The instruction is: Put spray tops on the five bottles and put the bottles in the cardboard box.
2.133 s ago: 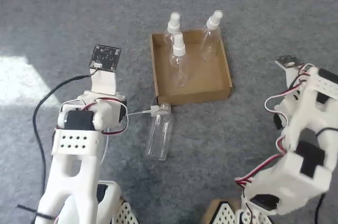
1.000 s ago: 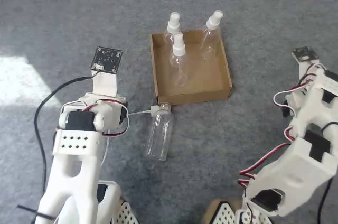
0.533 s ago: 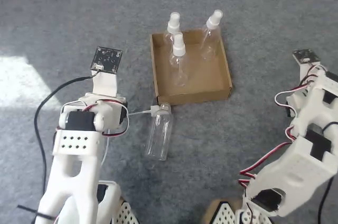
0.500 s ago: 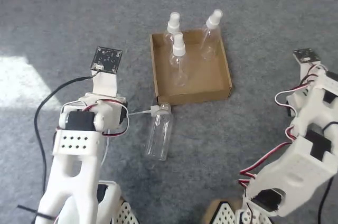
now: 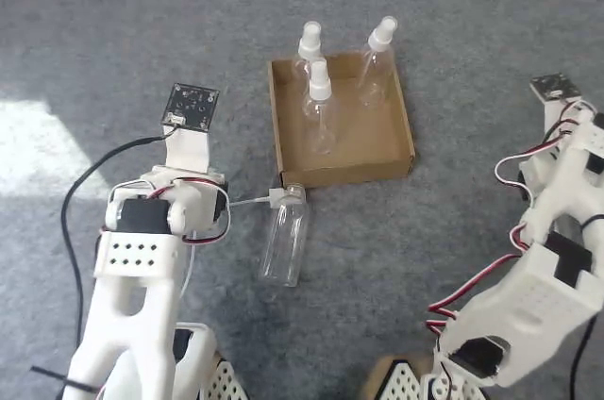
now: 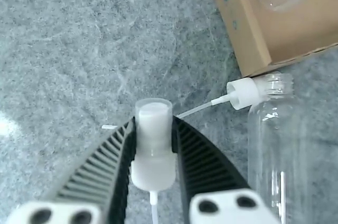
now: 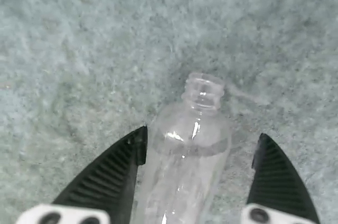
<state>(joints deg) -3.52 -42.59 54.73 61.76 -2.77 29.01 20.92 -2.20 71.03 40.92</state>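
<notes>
Three capped bottles stand upright at the cardboard box (image 5: 342, 166). One (image 5: 320, 117) is in the middle and one (image 5: 375, 70) is at the far right corner. The third (image 5: 310, 49) is at the far left corner, and I cannot tell whether it is inside or just behind the wall.

Just in front of the box a clear bottle (image 5: 284, 241) lies on its side on the grey, carpet-like tabletop (image 5: 113, 51), neck towards the box. A loose spray top (image 6: 242, 93) lies at its open mouth, with its thin tube pointing away from the bottle.

The left tool (image 6: 153, 122) is clamped on another spray top (image 6: 153, 150), one ribbed finger on each side of the white cap, near that bottle.

Well off to the right, the right tool (image 7: 200, 137) is spread wide over an uncapped bottle (image 7: 182, 176) lying on the tabletop. One finger is close against the bottle's side and the other stands apart from it.
</notes>
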